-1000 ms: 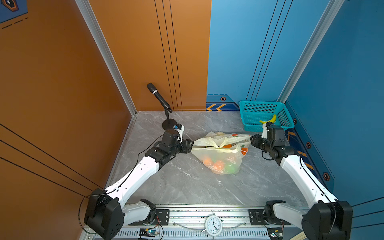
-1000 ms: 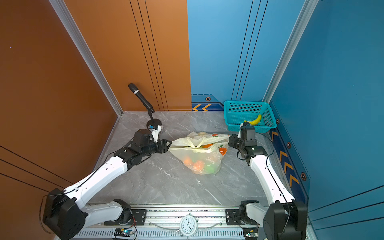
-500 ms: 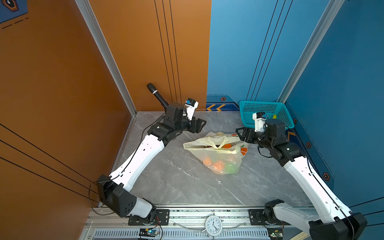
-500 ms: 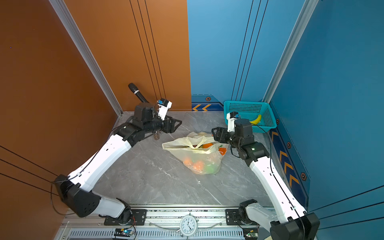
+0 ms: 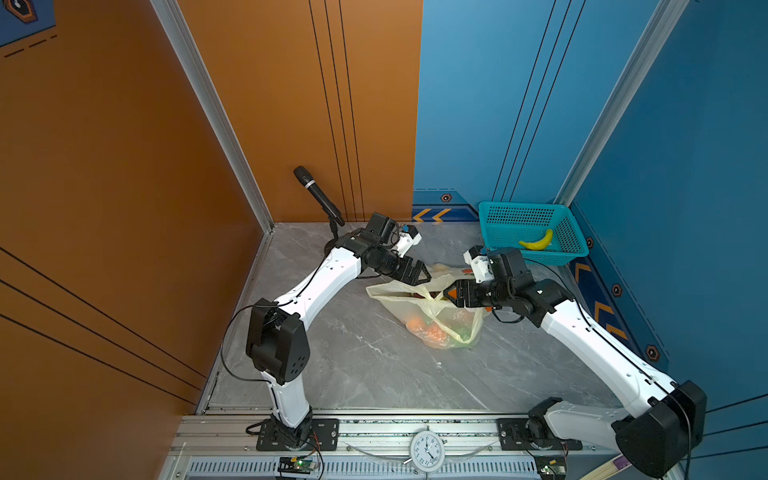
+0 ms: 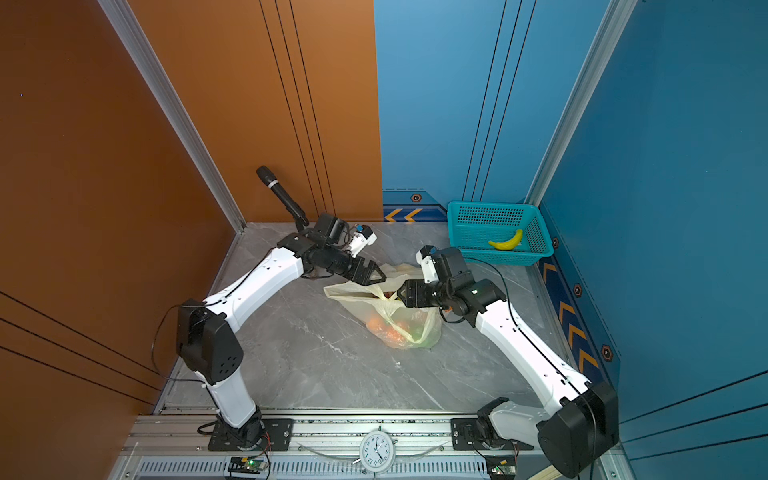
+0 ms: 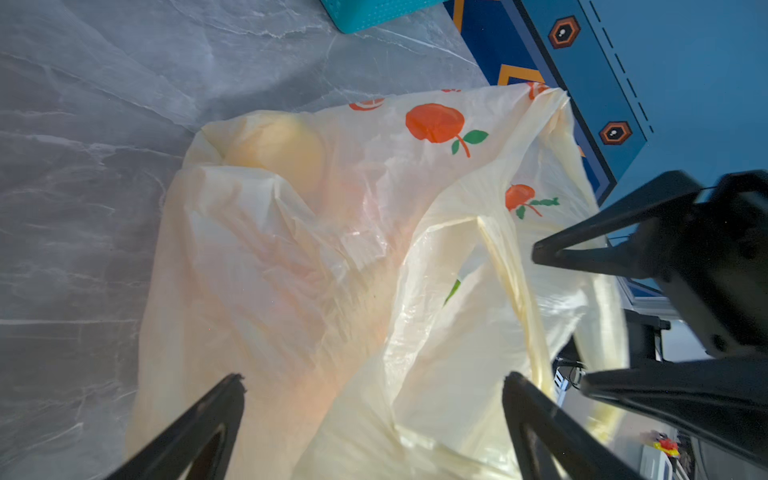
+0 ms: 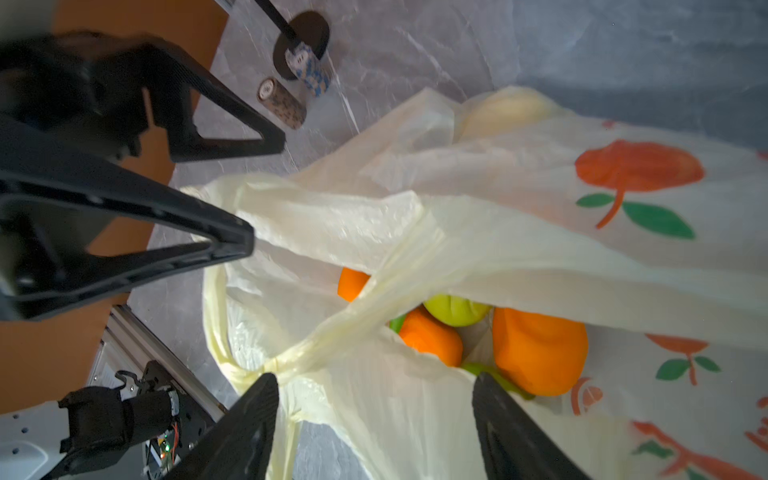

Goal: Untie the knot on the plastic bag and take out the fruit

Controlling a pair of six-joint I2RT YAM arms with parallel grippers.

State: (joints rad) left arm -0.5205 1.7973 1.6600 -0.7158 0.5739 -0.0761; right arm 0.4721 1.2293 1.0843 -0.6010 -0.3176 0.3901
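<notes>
Left gripper (image 7: 374, 379) and right gripper (image 8: 374, 377) are held wide, empty, at the bag (image 5: 403, 301); the mouth (image 8: 286, 363) should be pulled open, then the fruit taken out.

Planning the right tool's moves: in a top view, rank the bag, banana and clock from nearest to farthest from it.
1. Bag, directly at the right tool.
2. Banana, in the basket behind it.
3. Clock, on the front rail.
</notes>
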